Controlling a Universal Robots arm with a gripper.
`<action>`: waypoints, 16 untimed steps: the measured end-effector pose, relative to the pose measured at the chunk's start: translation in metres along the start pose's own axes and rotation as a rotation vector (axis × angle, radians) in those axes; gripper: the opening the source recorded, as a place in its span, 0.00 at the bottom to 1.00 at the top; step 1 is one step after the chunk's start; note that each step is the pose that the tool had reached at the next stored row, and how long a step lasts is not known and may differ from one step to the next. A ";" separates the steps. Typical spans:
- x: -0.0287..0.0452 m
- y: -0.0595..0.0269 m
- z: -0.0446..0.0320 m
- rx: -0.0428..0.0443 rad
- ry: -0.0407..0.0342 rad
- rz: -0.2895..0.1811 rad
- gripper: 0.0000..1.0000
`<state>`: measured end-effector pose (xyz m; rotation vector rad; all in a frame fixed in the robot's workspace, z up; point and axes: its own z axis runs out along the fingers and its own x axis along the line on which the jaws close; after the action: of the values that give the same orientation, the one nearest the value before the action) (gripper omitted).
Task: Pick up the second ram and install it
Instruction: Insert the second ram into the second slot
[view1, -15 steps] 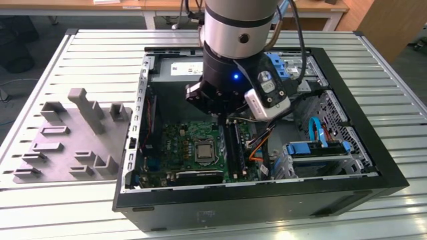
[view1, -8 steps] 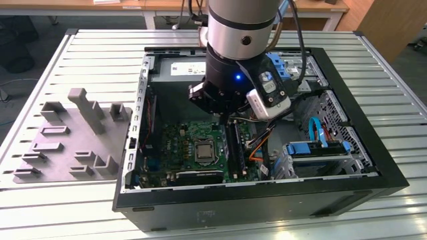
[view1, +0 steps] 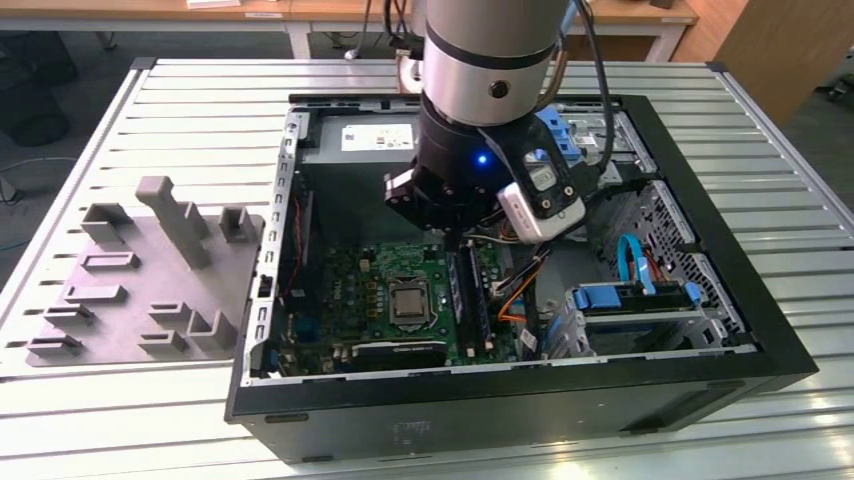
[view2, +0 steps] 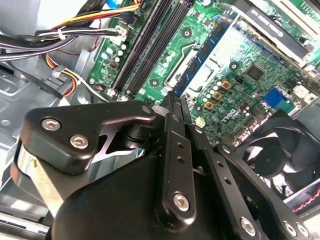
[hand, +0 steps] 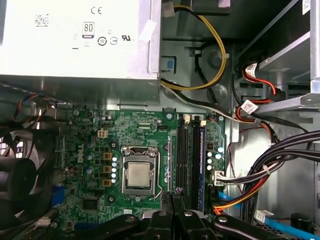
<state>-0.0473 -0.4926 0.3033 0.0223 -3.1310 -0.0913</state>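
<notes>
Where the open computer case (view1: 534, 400) lies on the slatted metal worktop (view1: 200, 90), reaching from the worktop's middle toward its edge at the exterior view's right, the arm (view1: 487, 90) hangs straight down into it. Its wrist sits low inside the case walls, above the green motherboard (hand: 125, 130).

In the second wrist view the hand (view2: 175, 100) is drawn narrow, its two thin fingers (view2: 172, 130) almost together. The second ram (view2: 205, 55), a slim blue-green stick dotted with small chips, runs out from between their tips, so the hand appears to be clamped on it. From that angle the stick lies across the processor socket (view2: 172, 70), just beside the long black memory slots (view2: 145, 50). Whether it touches a slot I cannot tell.

In the first wrist view the fingertips stand at the near end of those slots, which run side by side between the processor socket and a bundle of cables (hand: 270, 170). A blue memory stick stands on the cable side of the black slots. A grey power supply (hand: 75, 45) fills the case wall beyond the board, and a black fan (hand: 20, 175) sits past the socket.

A grey fixture block (view1: 147, 280) with upright posts rests near the worktop's edge at the exterior view's left, apart from the case.
</notes>
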 end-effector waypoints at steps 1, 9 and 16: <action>-0.0004 0.0002 0.0004 0.0000 0.0000 0.000 0.12; -0.0018 0.0016 0.0012 0.0000 0.0000 0.000 0.12; -0.0033 0.0035 0.0020 0.0000 0.0000 0.000 0.12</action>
<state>-0.0441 -0.4889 0.3015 0.0226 -3.1310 -0.0913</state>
